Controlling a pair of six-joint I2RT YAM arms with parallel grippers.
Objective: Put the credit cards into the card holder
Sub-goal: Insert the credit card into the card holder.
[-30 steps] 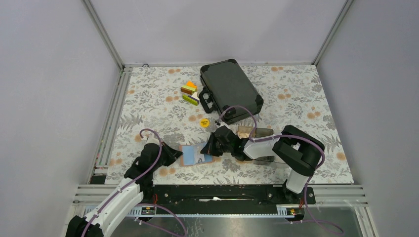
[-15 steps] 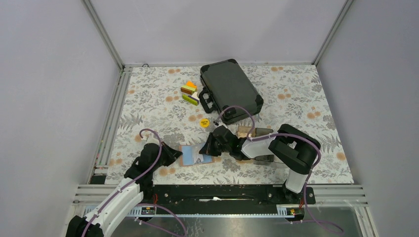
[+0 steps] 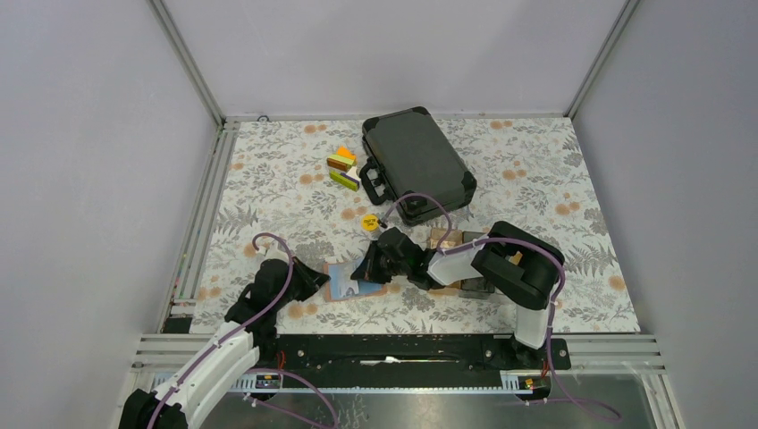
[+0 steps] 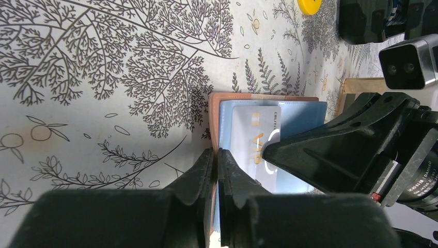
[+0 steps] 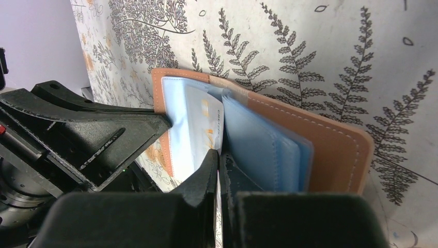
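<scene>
Left fingers [image 4: 199, 178] clamp holder [image 4: 299, 111] edge. Right fingers [image 5: 204, 178] pinch card [image 5: 199, 116]: judged thin, stiff, slick; hold its trailing edge.

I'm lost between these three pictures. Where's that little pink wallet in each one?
Top view: the card holder lies open on the flowered cloth, low centre, between the two arms.
Left wrist view: card holder at centre, reaching down toward the bottom edge.
Right wrist view: card holder centre to right, salmon cover behind blue pockets.
Shared landmark: the pale card in its pocket, clear in both wrist views, too small to tell from above.
</scene>
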